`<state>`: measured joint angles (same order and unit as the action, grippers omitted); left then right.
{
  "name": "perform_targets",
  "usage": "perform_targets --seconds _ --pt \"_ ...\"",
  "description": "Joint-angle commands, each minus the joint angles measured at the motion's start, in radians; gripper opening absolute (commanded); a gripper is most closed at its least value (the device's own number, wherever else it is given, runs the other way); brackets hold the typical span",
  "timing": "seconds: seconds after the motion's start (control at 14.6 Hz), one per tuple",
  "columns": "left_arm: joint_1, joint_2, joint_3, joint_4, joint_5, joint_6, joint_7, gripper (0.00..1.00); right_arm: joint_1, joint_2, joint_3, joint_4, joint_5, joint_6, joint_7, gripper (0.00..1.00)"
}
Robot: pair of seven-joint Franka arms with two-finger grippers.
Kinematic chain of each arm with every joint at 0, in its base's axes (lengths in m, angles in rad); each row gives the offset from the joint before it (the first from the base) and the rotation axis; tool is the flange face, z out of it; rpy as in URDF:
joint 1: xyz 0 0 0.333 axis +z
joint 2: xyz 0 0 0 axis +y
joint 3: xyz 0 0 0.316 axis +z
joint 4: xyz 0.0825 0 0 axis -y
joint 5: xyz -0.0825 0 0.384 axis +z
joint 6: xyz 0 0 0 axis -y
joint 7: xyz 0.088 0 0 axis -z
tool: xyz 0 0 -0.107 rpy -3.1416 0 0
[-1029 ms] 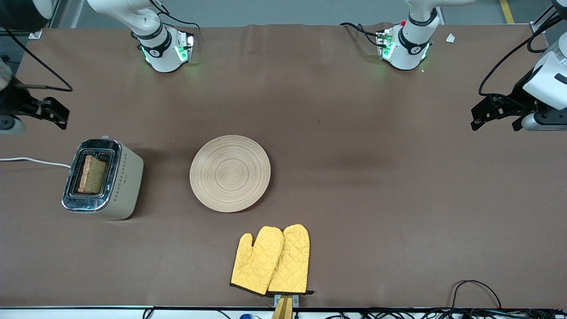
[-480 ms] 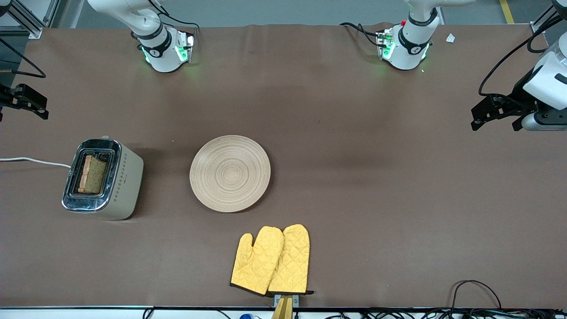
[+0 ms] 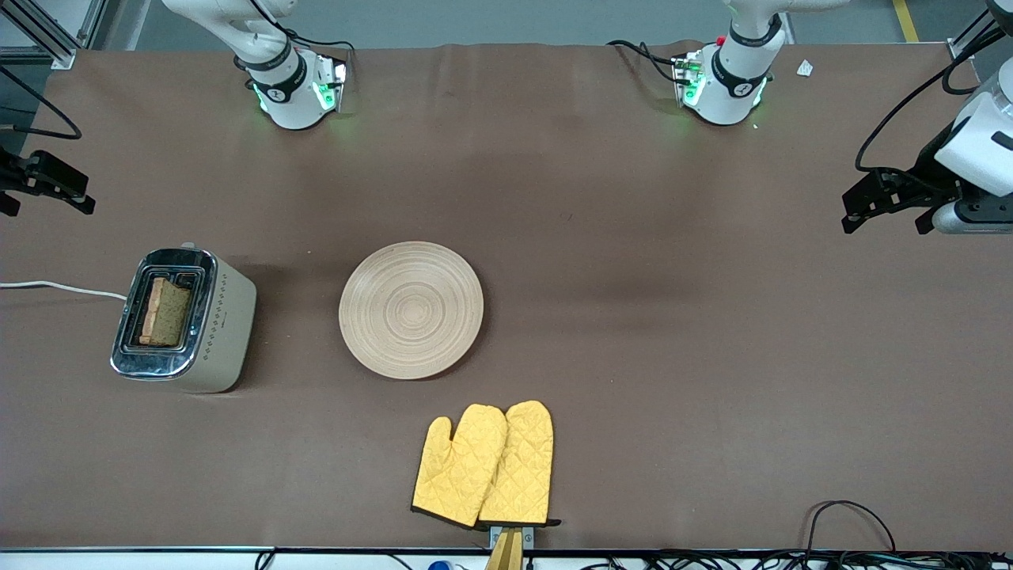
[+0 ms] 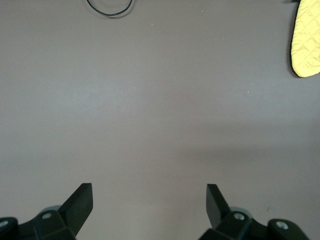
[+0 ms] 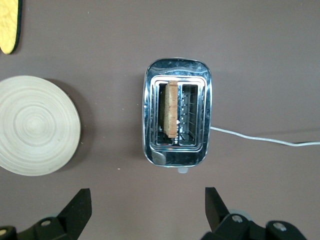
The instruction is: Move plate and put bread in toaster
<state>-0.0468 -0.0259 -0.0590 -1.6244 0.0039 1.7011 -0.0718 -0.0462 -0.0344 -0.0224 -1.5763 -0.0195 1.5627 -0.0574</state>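
While bread (image 3: 165, 312) sits in toaster (image 3: 207, 324), plate (image 3: 411, 309) bare

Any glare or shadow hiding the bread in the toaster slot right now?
Front view: the toaster top shines, yet the bread in the slot shows clearly; the plate throws a soft shadow toward the left arm's end. Right wrist view: chrome reflections ring the slots, the slice stays readable.

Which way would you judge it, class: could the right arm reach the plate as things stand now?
Probably yes. The plate lies bare on the table beside the toaster. The right gripper, open and empty, hangs above the table's right-arm end, and nothing stands between them. The oven mitts lie nearer the front camera.
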Motion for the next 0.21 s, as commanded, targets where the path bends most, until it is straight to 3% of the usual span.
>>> perform_targets --seconds 0.0,0.14 --pt "0.001 -0.014 0.005 -0.006 -0.01 0.0 0.012 1.0 -0.033 -0.002 0.03 0.006 0.024 -0.01 0.044 1.0" --pt "0.004 -0.002 0.007 0.015 -0.01 0.0 0.014 1.0 -0.038 -0.001 0.03 0.002 0.024 -0.01 0.036 1.0"
